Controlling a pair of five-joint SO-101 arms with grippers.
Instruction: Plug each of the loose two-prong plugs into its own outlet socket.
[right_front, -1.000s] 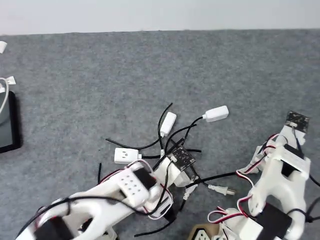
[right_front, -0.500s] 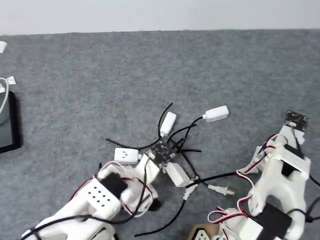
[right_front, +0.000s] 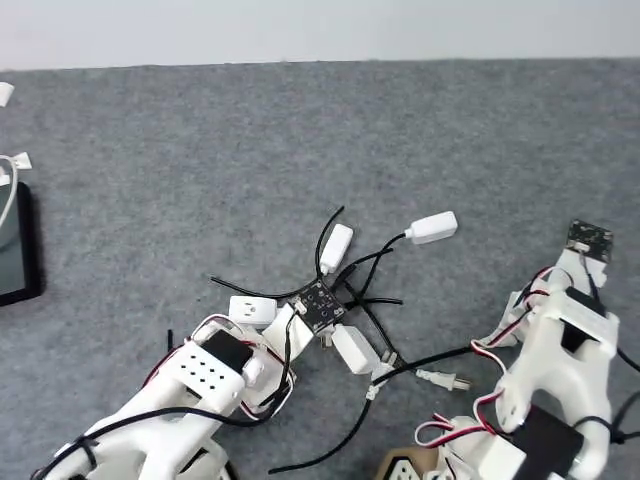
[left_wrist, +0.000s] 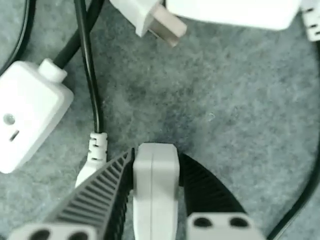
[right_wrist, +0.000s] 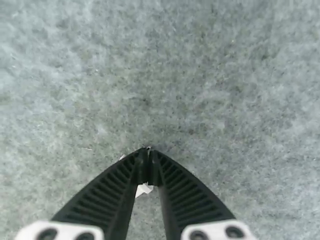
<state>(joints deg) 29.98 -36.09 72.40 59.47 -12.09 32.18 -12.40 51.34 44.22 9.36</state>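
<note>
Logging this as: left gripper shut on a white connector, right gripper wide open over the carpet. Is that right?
Not quite. The right gripper is shut, closed tip to tip over the carpet, as the right wrist view shows. The left gripper is shut on the white connector.

- Lettering, numbers, brand marks: none can be read in any view.
- White socket block (left_wrist: 30, 112): a small round mark and a short dash on its face; neither reads as a character.
- Dark board on the left wrist (right_front: 322, 304) and dark board on the right wrist (right_front: 590, 238): print too small to tell.
</note>
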